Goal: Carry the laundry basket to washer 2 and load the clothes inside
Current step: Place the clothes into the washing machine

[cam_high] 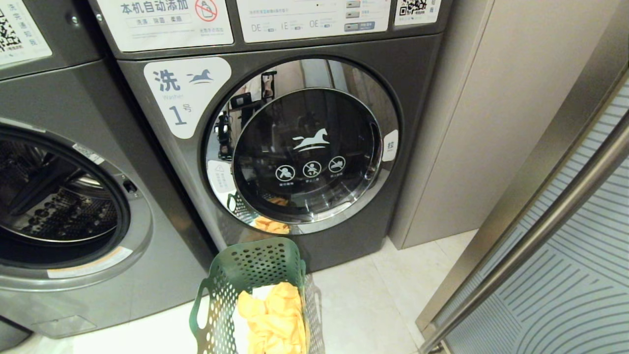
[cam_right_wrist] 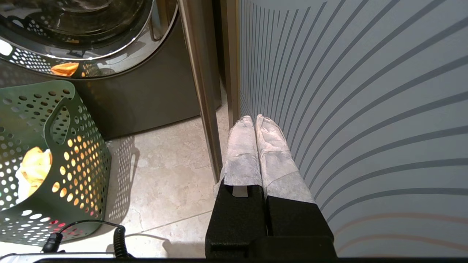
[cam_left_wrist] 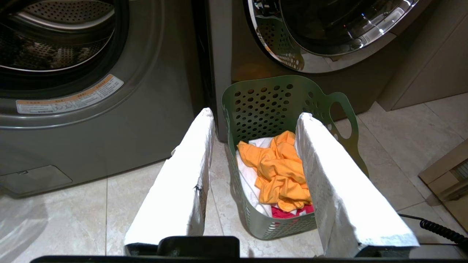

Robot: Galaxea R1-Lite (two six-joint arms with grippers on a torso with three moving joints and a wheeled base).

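The dark green laundry basket (cam_high: 255,275) stands on the floor before the grey washer labelled "1" (cam_high: 186,93), whose round door is shut. Inside lie the clothes: a mustard-yellow garment (cam_left_wrist: 281,171) on top, a white one (cam_left_wrist: 248,179) and a pink-red one (cam_left_wrist: 289,212) below. To the left a second grey washer (cam_high: 64,206) shows an open drum; its number is out of view, so I cannot tell if it is washer 2. My left gripper (cam_left_wrist: 256,112) hangs open above the floor, short of the basket (cam_left_wrist: 256,223), holding nothing. My right gripper (cam_right_wrist: 252,118) is shut and empty beside the basket (cam_right_wrist: 73,157).
A striped glass door with a metal frame (cam_high: 540,246) stands close on the right, next to the right gripper. A beige cabinet panel (cam_high: 481,123) sits right of washer 1. A coiled black cable (cam_right_wrist: 117,237) lies by the basket. The floor is pale tile (cam_high: 373,305).
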